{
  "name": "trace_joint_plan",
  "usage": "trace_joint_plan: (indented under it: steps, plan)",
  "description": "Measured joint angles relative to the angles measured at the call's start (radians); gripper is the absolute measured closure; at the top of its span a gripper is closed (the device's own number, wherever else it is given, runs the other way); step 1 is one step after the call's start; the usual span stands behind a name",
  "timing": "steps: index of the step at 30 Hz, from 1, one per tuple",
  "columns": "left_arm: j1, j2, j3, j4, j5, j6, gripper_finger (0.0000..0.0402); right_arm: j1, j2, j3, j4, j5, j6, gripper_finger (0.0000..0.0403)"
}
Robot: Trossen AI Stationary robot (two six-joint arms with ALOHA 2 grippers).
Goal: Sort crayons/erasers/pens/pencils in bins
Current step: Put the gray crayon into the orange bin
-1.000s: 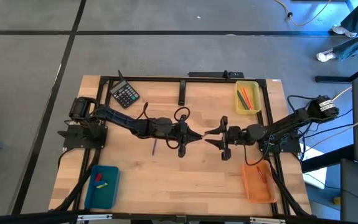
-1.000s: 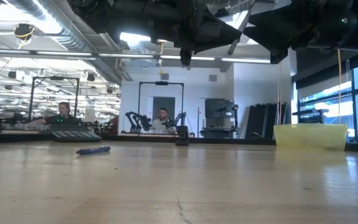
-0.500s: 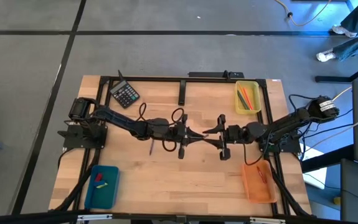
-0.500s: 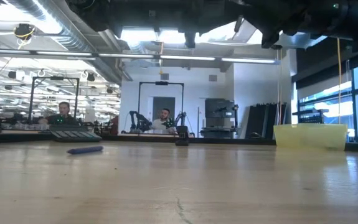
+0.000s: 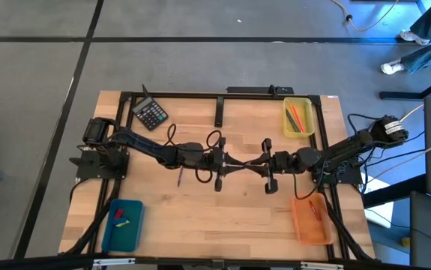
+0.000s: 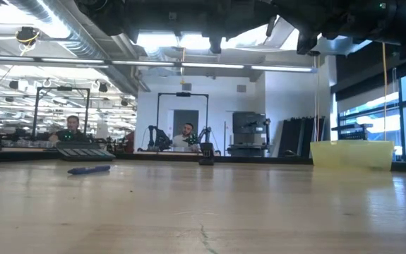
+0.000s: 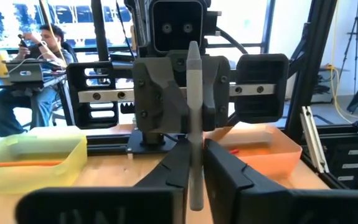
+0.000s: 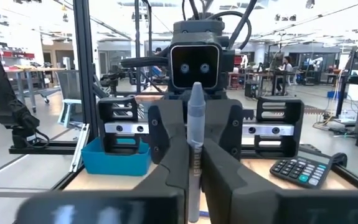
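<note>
Grey slim pen (image 5: 243,162) bridges both grippers from above, left gripper (image 5: 232,162) and right gripper (image 5: 252,162) nose to nose. Left wrist: fingers pinched on it. Right wrist: same clamp. Handover; I judge the left should release next, orange plastic bin (image 5: 310,218) in front of the right.

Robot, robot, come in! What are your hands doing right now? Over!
Left gripper and right gripper tip to tip over mid-table, both shut on one grey pen. Blue pen lies loose beneath the left arm. Nothing blocking.
</note>
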Motion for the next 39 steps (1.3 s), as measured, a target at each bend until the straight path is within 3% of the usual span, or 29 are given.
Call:
trace_joint_plan:
  steps: [8,12,19,22,27,31,35,39]
  plan:
    - [0.0,0.0,0.0,-0.02,-0.017,0.0,0.0292,0.0,-0.003,0.0,-0.009,0.073,0.047,0.0363]
    - [-0.001,-0.002,0.001,-0.071,-0.054,-0.014,0.0263,0.001,-0.077,0.0,-0.091,0.096,0.089,0.0369]
    - [-0.002,-0.002,0.001,-0.241,-0.132,-0.07,0.0254,0.028,-0.328,0.013,-0.568,0.171,0.226,0.0367]
    - [-0.005,-0.002,0.001,-0.332,-0.133,-0.114,0.0254,0.039,-0.411,0.086,-0.898,0.184,0.319,0.0367]
    - [-0.03,-0.005,0.0,-0.498,-0.135,-0.23,0.0254,0.09,-0.429,0.292,-1.534,0.147,0.564,0.0367]
    - [-0.053,-0.005,0.0,-0.567,-0.151,-0.245,0.0255,0.174,-0.401,0.443,-1.883,0.129,0.799,0.0367]
    - [-0.069,-0.005,0.0,-0.607,-0.178,-0.304,0.0255,0.271,-0.373,0.532,-2.067,0.021,1.014,0.0366]
    - [-0.083,-0.042,0.008,-0.683,-0.211,-0.334,0.0255,0.381,-0.348,0.548,-2.086,-0.037,1.157,0.0357]
